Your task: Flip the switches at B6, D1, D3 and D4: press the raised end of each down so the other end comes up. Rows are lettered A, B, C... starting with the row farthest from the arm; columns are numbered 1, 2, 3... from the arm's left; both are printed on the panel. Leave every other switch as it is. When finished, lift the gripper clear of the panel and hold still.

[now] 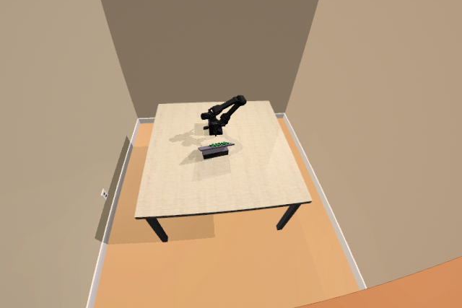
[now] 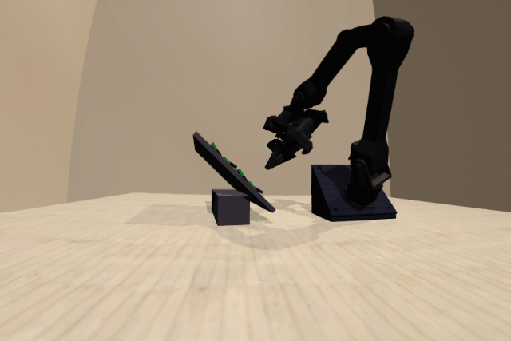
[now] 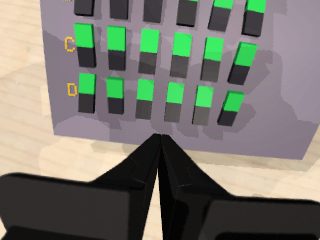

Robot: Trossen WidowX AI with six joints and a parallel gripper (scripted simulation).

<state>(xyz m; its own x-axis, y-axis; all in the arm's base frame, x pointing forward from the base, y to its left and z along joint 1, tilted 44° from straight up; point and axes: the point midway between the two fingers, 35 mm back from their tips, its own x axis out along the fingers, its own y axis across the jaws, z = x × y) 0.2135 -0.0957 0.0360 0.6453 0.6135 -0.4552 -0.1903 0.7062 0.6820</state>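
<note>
The tilted purple-grey panel carries rows of green-and-black rocker switches. My gripper is shut and empty, with a visible gap between its tips and the panel in the exterior view. In the wrist view the tips appear over the panel's near edge, below D3 and D4. D1 is at the left end of the row. B6 is cut by the top edge of the wrist view. I cannot tell surely which end of each switch is raised.
D2, D5 and D6 share the lowest row, with row C just above. A block supports the panel on the table. The arm's wedge base stands behind the gripper.
</note>
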